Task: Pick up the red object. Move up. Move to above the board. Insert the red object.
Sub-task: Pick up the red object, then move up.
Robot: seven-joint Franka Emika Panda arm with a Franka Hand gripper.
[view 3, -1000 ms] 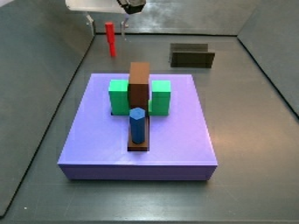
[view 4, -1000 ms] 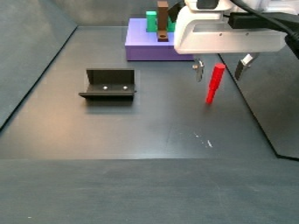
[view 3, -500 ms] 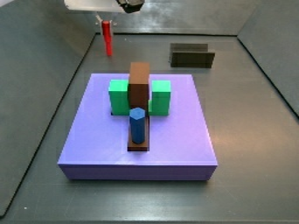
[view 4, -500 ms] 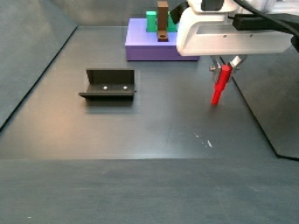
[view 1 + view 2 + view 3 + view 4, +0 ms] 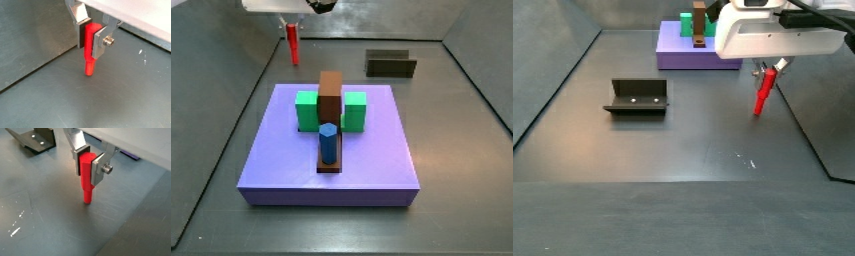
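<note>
My gripper (image 5: 91,34) is clamped on the red object (image 5: 89,56): in both wrist views the two flat silver fingers (image 5: 100,169) press their dark pads against the upper part of the peg, one on each side. The red object (image 5: 85,176) stands upright between them, its shorter lower part projecting below the fingertips and its lower end resting on the grey floor (image 5: 47,228).

In a side view the gripper (image 5: 768,69) sits under the white wrist housing, with the red object (image 5: 762,93) pointing down from it, tilted slightly and standing on the floor. In a side view from the opposite end, the red object (image 5: 293,43) shows as a thin vertical rod below the white housing — beyond the far edge of the board (image 5: 372,165) and well apart from it.

The board lies flat on the floor. Along its middle runs a long brown bar (image 5: 330,98), with a green block (image 5: 307,110) on one side and a second green block (image 5: 354,110) on the other, both touching the bar. A blue peg (image 5: 327,142) stands upright in the near part of the bar. In a side view the board (image 5: 681,57) is partly hidden behind the white housing.

The fixture (image 5: 636,97) — a dark L-shaped bracket on its base plate — stands on the floor well apart from the gripper; it also shows in a side view (image 5: 390,64) and at the edge of a wrist view (image 5: 33,139).
</note>
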